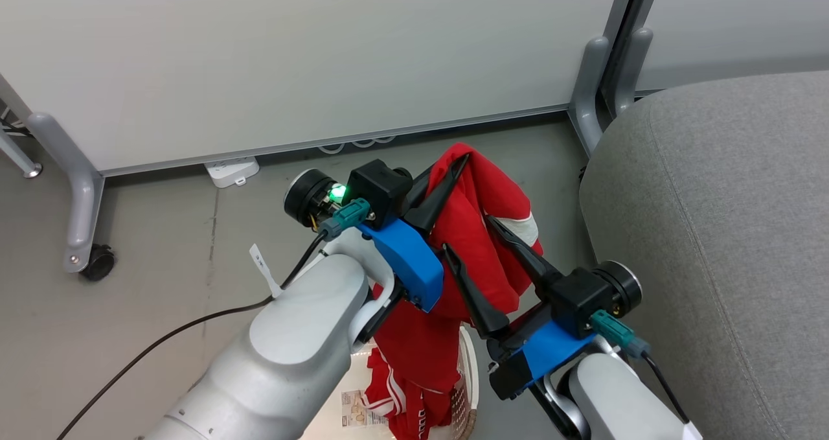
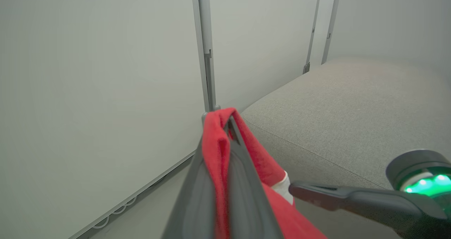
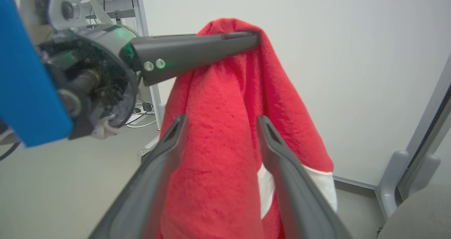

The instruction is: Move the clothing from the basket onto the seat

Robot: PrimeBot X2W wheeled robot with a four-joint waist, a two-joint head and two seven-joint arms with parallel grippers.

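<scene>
Pale partition panels (image 1: 291,57) on grey castored legs (image 1: 82,207), white power strip (image 1: 231,171) on grey floor (image 1: 162,271).

A pale grey partition panel (image 1: 291,57) in a metal frame stands at the back. In front of it lies a smooth grey floor (image 1: 162,278), evenly lit. A white power strip (image 1: 231,171) sits under the panel's lower edge, with white cable loops (image 1: 356,145) to its right. The panel's left foot (image 1: 81,200) ends in a black caster (image 1: 97,263). A second panel (image 1: 732,25) adjoins on the right.

We are holding the clothing (image 1: 469,207) up in our left gripper (image 1: 461,164), hanging over the basket (image 1: 471,362) near us. The seat (image 1: 725,232) is sitting to the right, and the partition (image 1: 291,57) is standing far behind.
</scene>
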